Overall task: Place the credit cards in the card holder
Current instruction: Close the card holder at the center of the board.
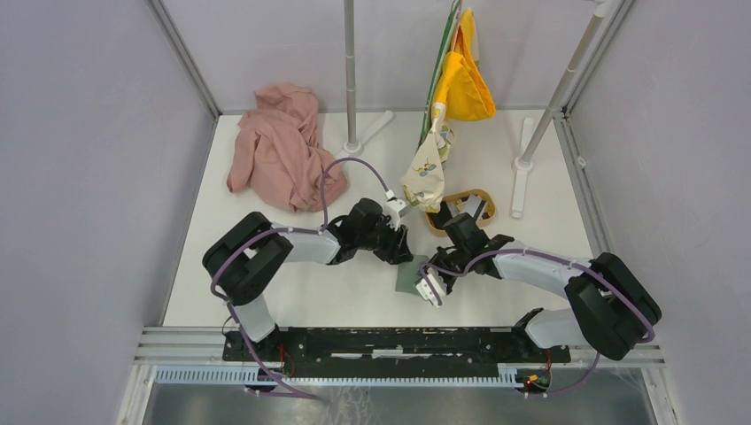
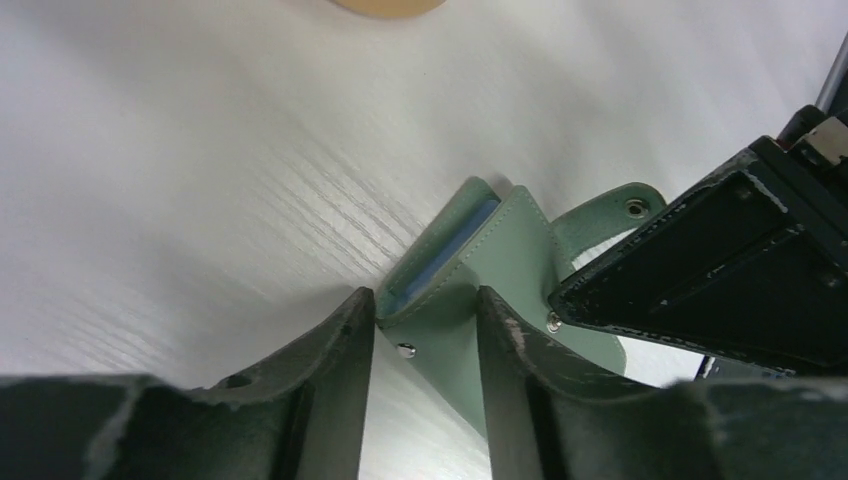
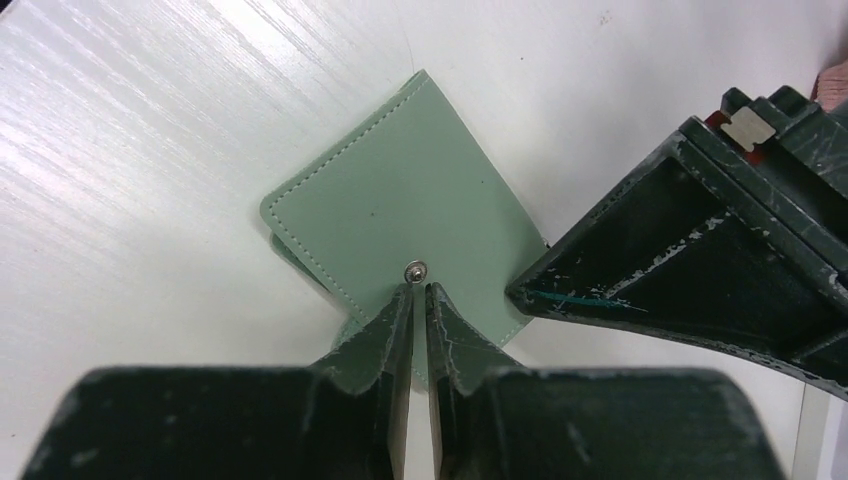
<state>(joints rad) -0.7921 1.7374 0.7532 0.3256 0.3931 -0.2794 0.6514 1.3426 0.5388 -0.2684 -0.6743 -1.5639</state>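
Note:
The sage-green card holder (image 1: 407, 276) lies on the white table between my two grippers. In the left wrist view its upper flap (image 2: 510, 250) stands a little off the lower panel, with a blue edge showing in the slot. My left gripper (image 2: 427, 305) is open, its fingertips (image 2: 358, 315) either side of the flap's near corner and touching it. My right gripper (image 3: 419, 288) is shut to a thin slit, tips resting on the card holder's face (image 3: 400, 215) beside a metal snap stud, with nothing between them. The snap tab (image 2: 632, 207) sticks out free. Credit cards show in the tray behind.
An oval light-wood tray (image 1: 460, 211) sits just behind the grippers. A pink cloth (image 1: 279, 146) lies at the back left. Yellow and patterned cloths (image 1: 452, 88) hang from a stand. Pole stands (image 1: 352, 80) rise at the back, and grey walls close in both sides.

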